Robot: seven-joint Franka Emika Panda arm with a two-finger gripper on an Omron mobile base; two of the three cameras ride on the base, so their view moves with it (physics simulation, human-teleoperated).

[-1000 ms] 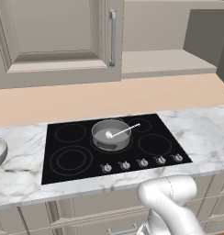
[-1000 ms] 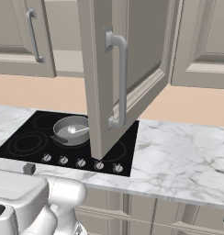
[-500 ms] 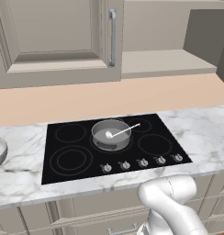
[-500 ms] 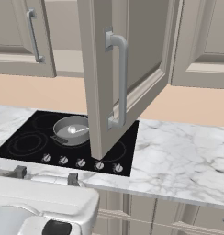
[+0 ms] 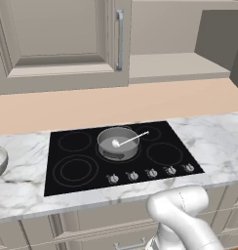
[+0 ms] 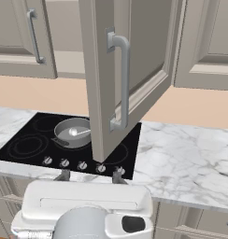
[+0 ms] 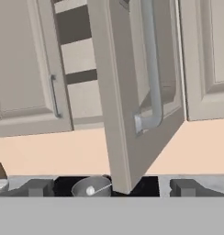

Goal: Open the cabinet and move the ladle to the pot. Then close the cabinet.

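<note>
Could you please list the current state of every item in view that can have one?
Cabinet right door: swung open, its edge over the cooktop.
Cabinet left door: shut.
Ladle: in the pot, handle resting over the rim.
Pot: on the cooktop, holding the ladle.
Cooktop: burners dark.
Gripper: open, empty, facing the open door.

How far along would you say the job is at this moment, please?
Done: the ladle already lies in the pot on the cooktop. In hand: nothing; the tool is open, facing the cabinet, whose right door stands swung out. Left: closing that door by its handle.
</note>
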